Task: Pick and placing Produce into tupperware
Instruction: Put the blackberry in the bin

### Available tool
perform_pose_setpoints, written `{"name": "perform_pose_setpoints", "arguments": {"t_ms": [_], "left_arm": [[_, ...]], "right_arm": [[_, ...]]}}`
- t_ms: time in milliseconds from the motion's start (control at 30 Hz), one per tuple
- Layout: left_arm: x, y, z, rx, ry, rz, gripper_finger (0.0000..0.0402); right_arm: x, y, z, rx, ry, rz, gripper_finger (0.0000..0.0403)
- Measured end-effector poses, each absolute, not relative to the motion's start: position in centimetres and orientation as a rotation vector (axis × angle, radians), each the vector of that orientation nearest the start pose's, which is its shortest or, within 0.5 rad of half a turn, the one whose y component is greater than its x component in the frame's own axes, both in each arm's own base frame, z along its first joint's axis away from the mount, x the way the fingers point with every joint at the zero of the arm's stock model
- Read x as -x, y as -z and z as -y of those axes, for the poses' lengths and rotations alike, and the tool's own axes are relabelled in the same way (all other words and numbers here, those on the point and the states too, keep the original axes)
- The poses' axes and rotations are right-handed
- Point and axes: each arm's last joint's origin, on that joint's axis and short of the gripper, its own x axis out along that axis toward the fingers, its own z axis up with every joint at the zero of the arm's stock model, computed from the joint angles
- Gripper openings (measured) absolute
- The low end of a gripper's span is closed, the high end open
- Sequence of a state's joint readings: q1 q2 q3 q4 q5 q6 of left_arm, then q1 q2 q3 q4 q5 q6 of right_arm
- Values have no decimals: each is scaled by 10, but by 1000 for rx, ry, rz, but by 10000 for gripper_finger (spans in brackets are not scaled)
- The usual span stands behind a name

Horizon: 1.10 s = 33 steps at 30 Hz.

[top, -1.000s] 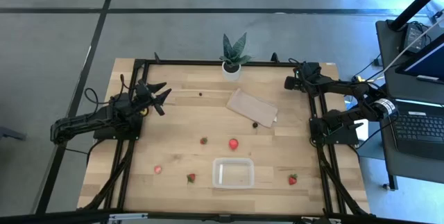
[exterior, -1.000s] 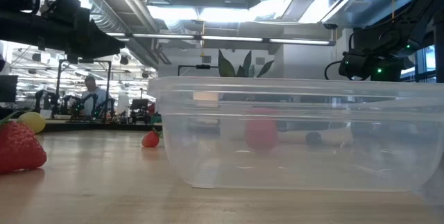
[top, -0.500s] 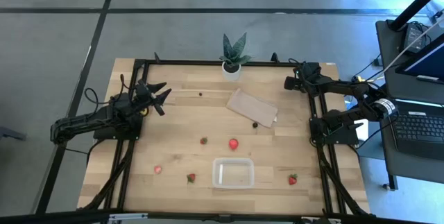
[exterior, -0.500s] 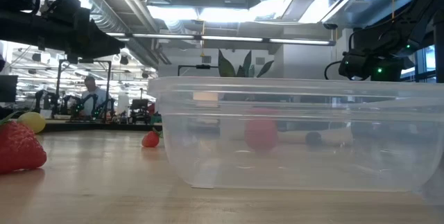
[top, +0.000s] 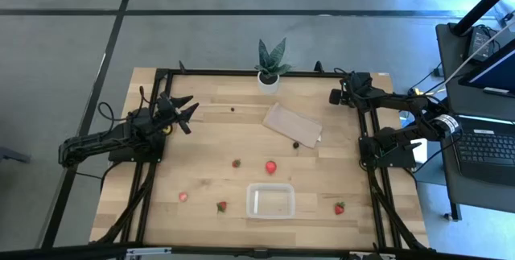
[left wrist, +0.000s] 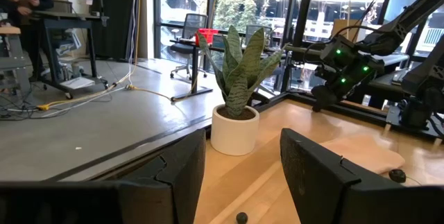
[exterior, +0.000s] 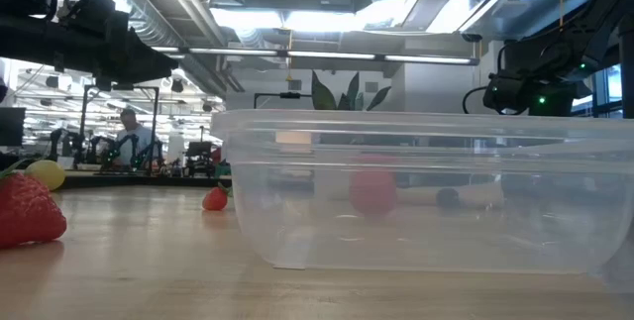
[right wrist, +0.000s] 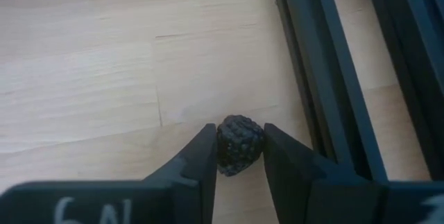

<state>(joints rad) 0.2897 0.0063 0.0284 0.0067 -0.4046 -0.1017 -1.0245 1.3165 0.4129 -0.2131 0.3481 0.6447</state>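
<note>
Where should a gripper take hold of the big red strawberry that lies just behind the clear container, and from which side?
Grip the big red strawberry across its widest part, coming straight down from above. It lies alone on the bare table, apart from the container, so fingers probably fit on both sides. The left gripper, open, is far off.

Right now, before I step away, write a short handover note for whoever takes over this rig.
Right claw: shut on a dark bumpy berry, above the table's far right corner.
Left claw: open, empty, at the far left, facing the green potted plant.
Clear rectangular plastic tupperware: near edge, centre, empty.
Done: nothing placed yet.
Left: five red strawberries around the tupperware, a dark berry by the tan sheet, another near the plant, a small yellow fruit under the left claw.
</note>
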Motion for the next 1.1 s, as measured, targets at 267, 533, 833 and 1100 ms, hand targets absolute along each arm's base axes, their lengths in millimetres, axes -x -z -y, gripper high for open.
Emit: {"name": "perform_pose_setpoints", "arguments": {"t_ms": [267,533,833,1100], "left_arm": [[-87,-173,-38,99,-692,65,179],[-87,-173,-38,99,-692,65,179],[-87,-173,-38,92,-693,62,179],[-87,-173,-38,92,-693,63,179]], "right_arm": [[-93,-126,166,-923,1469,-706,98],[-91,-168,160,-868,1436,-741,98],[-117,-251,137,-710,1102,-715,97],[-157,-318,93,-574,627,-658,97]]}}
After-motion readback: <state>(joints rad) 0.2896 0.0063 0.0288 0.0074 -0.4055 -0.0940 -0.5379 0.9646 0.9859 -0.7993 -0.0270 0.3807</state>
